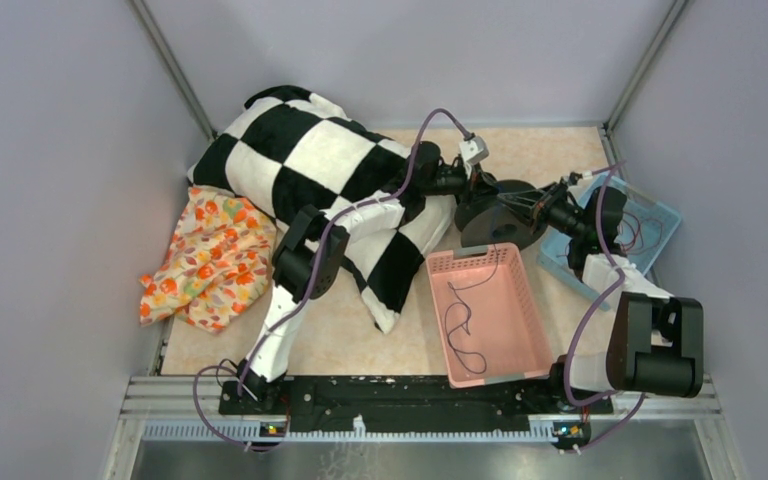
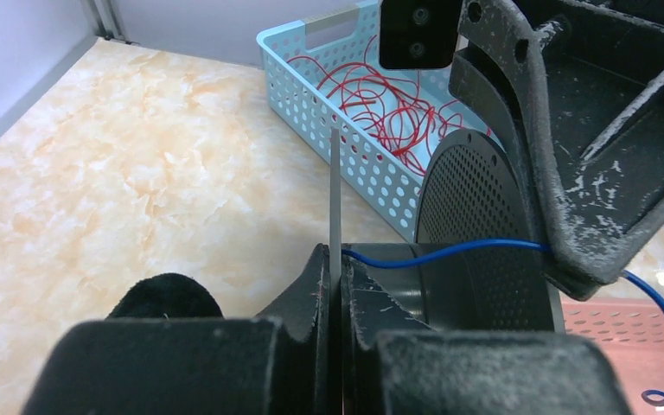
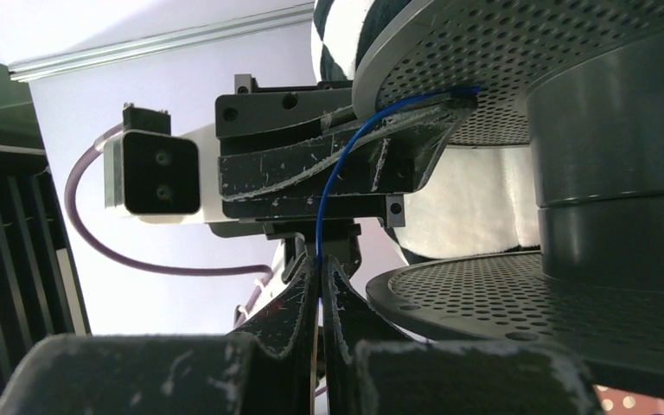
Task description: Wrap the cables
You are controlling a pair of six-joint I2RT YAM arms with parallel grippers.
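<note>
— Two questions: who holds the blue cable [image 2: 450,250], and where?
— Left gripper [image 2: 340,264] is clamped shut on it, just beside the spool [image 2: 471,199] hub. Right gripper [image 3: 320,275] is pinched on it too, just beside the spool's flanges.
— The slack?
— Hangs away from the spool; probably reaches the pink basket [image 1: 510,320] near it, but overhead it's too thin to follow.
</note>
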